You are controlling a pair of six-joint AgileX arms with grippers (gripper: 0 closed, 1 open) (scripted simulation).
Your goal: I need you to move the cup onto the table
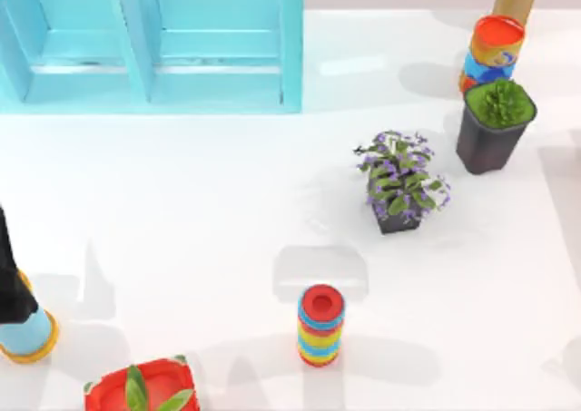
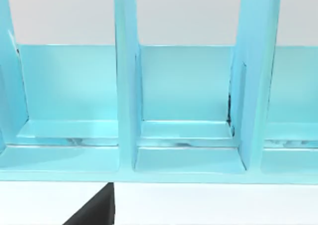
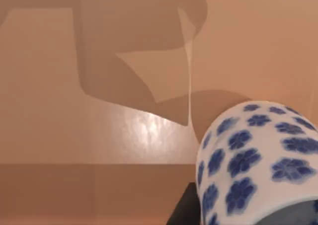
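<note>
The cup (image 3: 253, 170), white with dark-blue flower dots, hangs close in the right wrist view in front of a tan surface. My right gripper (image 3: 248, 220) is shut on it, and one dark finger (image 3: 183, 210) lies against the cup's side. The table (image 1: 182, 202) is the wide white surface in the top view. My left arm (image 1: 11, 275) stands at the table's left edge. A black part of my left gripper (image 2: 94, 210) faces the light-blue shelf unit (image 2: 189, 111).
The shelf unit (image 1: 154, 44) fills the back left. On the table stand a red-topped striped cylinder (image 1: 320, 325), a purple-flowered plant (image 1: 399, 182), a dark pot with a green plant (image 1: 495, 125), an orange-and-blue can (image 1: 492, 53), a red pot (image 1: 145, 388) and a light-blue cylinder (image 1: 27, 334).
</note>
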